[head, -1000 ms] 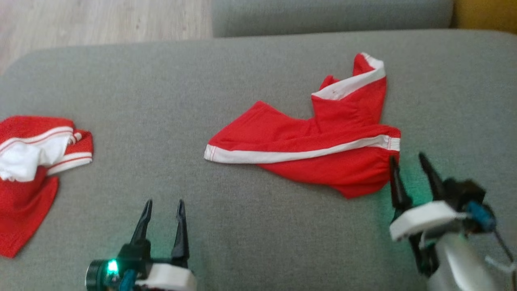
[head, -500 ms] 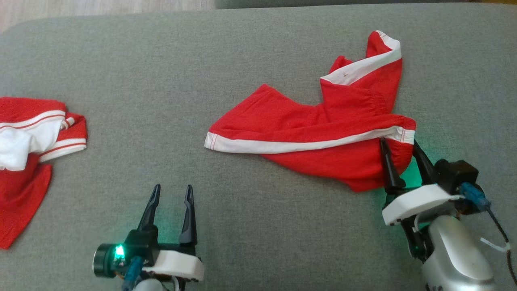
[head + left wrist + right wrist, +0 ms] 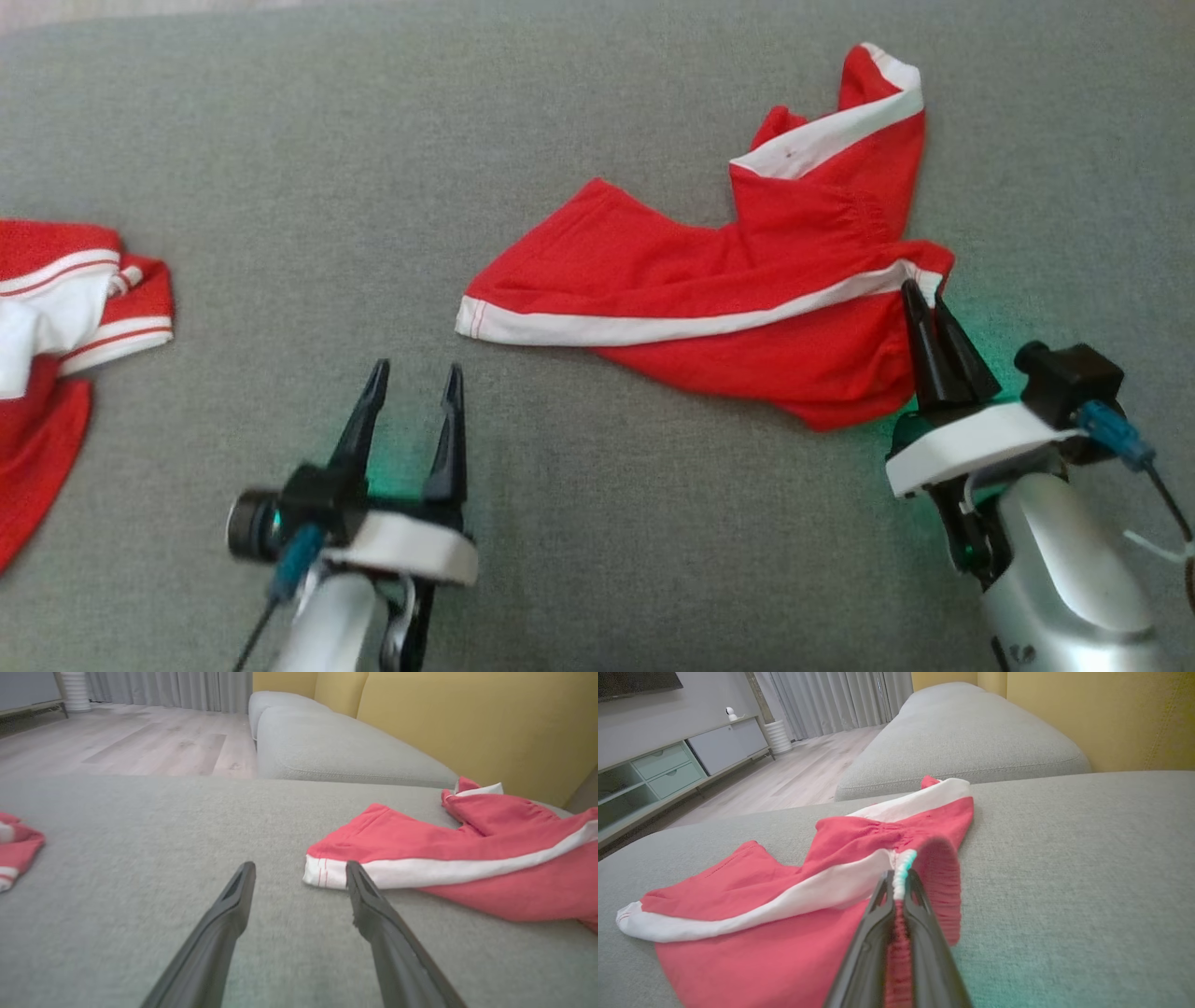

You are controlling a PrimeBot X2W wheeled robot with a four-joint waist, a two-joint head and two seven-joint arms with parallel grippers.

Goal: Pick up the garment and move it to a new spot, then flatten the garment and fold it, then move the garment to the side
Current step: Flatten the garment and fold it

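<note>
The garment is a pair of red shorts with white side stripes, lying crumpled on the grey sofa cushion. My right gripper is shut on the elastic waistband at the garment's right end; in the right wrist view the waistband is pinched between the two dark fingers. My left gripper hovers open over bare cushion, left of and below the garment's white leg hem. In the left wrist view that hem lies just beyond the right fingertip.
A second red and white garment lies bunched at the cushion's left edge. Another grey cushion and a yellow backrest stand beyond. Wooden floor and a low cabinet lie past the sofa.
My right gripper moved forward onto the waistband and shut on it. The left arm advanced a little toward the garment, still open. The head camera tilted down, shifting the whole picture.
</note>
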